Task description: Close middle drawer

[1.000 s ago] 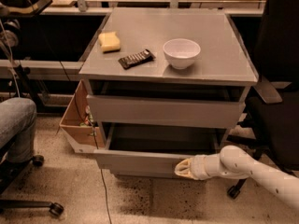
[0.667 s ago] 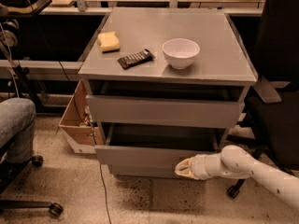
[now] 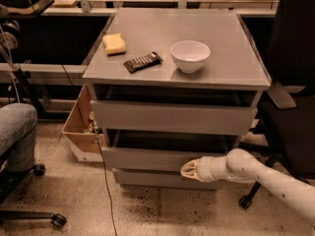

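Obs: the middle drawer (image 3: 147,159) sits further in than a second ago, and the dark gap above its front is narrower. It still stands proud of the bottom front (image 3: 147,178) below, so it is not shut. The gripper (image 3: 191,169) is low at the right end of that panel, tip against it; it is shut.

Judgement: the push is working; part of the travel remains.

The top drawer (image 3: 172,117) also stands partly out.

Cabinet top (image 3: 236,68): white bowl (image 3: 190,55) right of centre, dark bar (image 3: 142,62) near its left, yellow sponge (image 3: 114,44) far left.

Room: cardboard box (image 3: 78,132) left of the cabinet, black chair (image 3: 290,82) right, speckled floor (image 3: 147,213).
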`<state>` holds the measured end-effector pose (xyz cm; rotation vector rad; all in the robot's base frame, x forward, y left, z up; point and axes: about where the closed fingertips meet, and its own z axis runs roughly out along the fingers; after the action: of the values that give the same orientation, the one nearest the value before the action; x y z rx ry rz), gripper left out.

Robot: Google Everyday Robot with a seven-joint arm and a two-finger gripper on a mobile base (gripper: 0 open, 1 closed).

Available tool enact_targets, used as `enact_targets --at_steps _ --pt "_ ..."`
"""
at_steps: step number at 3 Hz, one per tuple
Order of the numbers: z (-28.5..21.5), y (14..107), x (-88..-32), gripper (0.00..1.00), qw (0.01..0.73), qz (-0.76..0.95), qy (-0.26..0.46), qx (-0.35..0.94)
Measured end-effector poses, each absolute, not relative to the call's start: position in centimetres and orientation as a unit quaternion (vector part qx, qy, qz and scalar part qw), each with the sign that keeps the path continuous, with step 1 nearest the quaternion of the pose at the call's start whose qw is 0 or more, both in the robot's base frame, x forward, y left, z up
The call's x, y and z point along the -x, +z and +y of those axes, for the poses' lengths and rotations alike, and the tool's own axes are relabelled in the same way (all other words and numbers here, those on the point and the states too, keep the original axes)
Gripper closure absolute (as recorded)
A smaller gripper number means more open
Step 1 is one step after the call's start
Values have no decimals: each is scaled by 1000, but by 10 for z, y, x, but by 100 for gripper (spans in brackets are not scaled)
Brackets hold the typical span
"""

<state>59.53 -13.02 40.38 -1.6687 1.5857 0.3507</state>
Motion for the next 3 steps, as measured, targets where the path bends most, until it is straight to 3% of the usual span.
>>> enact_targets --at_steps 3 --pt "-107 399 -649 100 448 625 79 635"
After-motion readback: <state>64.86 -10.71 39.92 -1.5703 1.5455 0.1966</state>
